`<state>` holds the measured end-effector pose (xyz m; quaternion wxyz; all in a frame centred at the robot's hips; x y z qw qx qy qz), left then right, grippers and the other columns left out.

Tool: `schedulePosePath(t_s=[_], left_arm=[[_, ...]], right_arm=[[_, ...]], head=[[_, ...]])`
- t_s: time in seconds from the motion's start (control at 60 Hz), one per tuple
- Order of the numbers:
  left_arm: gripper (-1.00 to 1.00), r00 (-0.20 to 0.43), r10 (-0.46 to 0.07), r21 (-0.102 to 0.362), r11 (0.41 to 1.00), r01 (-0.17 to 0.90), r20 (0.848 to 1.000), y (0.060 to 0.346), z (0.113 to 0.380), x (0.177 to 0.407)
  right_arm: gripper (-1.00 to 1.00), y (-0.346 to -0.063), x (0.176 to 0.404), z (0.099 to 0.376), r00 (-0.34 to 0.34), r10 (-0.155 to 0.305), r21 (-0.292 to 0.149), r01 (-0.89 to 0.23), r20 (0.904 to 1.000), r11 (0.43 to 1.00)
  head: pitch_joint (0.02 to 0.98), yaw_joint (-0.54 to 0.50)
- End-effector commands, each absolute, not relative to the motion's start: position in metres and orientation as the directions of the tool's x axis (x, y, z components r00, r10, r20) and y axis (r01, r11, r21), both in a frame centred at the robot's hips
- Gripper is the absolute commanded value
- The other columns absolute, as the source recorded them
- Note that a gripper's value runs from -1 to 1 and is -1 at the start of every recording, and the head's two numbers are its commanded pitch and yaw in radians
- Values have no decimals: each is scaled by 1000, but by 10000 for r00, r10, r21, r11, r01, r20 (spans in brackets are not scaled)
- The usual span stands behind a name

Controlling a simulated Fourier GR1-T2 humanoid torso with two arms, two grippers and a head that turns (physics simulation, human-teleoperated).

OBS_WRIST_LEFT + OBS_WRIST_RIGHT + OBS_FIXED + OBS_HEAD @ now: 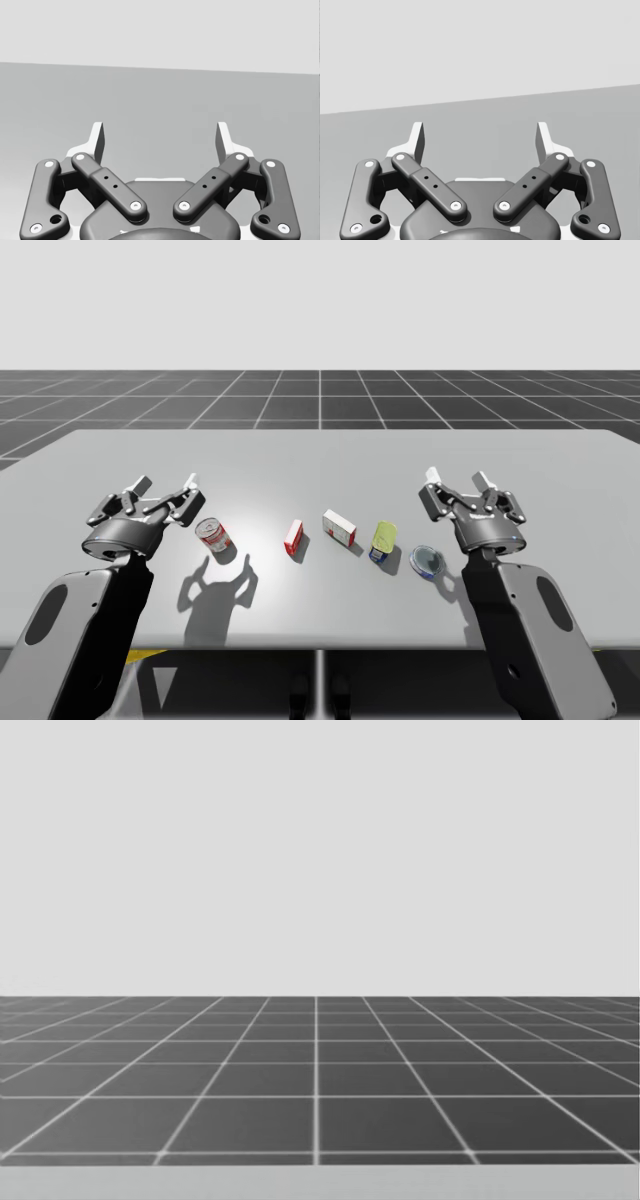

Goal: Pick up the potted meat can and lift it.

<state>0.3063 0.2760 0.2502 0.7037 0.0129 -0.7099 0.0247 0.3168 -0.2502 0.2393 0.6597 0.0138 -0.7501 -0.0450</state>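
The small metal can with a yellow top and blue sides (383, 540) stands on the table, near my right gripper (458, 486) (spread wide and empty, like my left gripper (165, 490)); it is likely rigid, light and slick, so best pinched across its flat narrow sides.

Smooth matt table (320, 455), dark matt plastic-looking left end effector (160, 139)

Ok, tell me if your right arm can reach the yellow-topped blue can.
Probably yes: my open right tool hangs near the yellow-topped blue can; only a low round tin lies beside it.
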Motion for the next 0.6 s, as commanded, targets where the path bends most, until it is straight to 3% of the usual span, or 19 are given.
schedulePosePath(t_s=[0.017, 0.233, 0.6], left_arm=[[-1000, -111, 154, -159, 9986, -496, 9998, 276, 250, 306], [-1000, -109, 149, -154, 9987, -491, 9998, 276, 250, 307], [-1000, -51, 99, -101, 9989, -461, 9999, 275, 250, 307]], right_arm=[[-1000, -250, 315, 239, -1618, -622, 744, 707, 9849, 9947], [-1000, -249, 317, 240, -1178, -777, 801, 157, 9900, 9967], [-1000, -250, 317, 240, -1012, -696, 729, 295, 9924, 9969]], head=[[68, -9], [139, -9], [528, -17]])
